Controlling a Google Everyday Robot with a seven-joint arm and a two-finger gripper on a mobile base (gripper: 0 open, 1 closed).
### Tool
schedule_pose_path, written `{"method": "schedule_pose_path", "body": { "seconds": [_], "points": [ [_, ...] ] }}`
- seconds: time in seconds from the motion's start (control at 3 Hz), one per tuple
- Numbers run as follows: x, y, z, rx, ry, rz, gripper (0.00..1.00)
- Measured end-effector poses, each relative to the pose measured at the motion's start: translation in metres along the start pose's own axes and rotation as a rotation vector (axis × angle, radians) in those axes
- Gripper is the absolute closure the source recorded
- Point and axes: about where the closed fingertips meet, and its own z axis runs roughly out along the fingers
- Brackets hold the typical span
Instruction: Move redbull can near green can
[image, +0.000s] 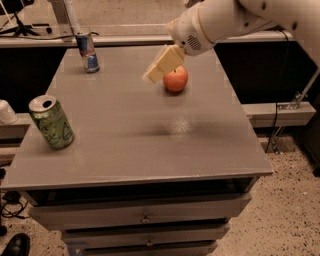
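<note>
The redbull can (88, 52) stands upright at the far left corner of the grey table (135, 125). The green can (51, 122) stands near the table's left edge, closer to the front, leaning slightly. My gripper (161, 64) hangs from the white arm above the far middle of the table, just left of a red apple (176, 79), well to the right of the redbull can. It holds nothing.
The apple sits at the far right part of the table. A white cup (6, 112) is beyond the left edge. Drawers (145, 218) run under the front edge. A rail and dark cabinets (270, 65) lie behind and right.
</note>
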Motion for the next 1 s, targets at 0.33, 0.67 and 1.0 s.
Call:
{"method": "schedule_pose_path", "body": {
  "seconds": [0.33,0.67,1.0],
  "points": [
    [-0.006,-0.032,0.037,0.019,-0.044,-0.006,0.00],
    [-0.008,-0.060,0.070,0.024,-0.080,-0.003,0.00],
    [-0.014,-0.083,0.100,0.028,-0.117,0.005,0.00]
  ]
}}
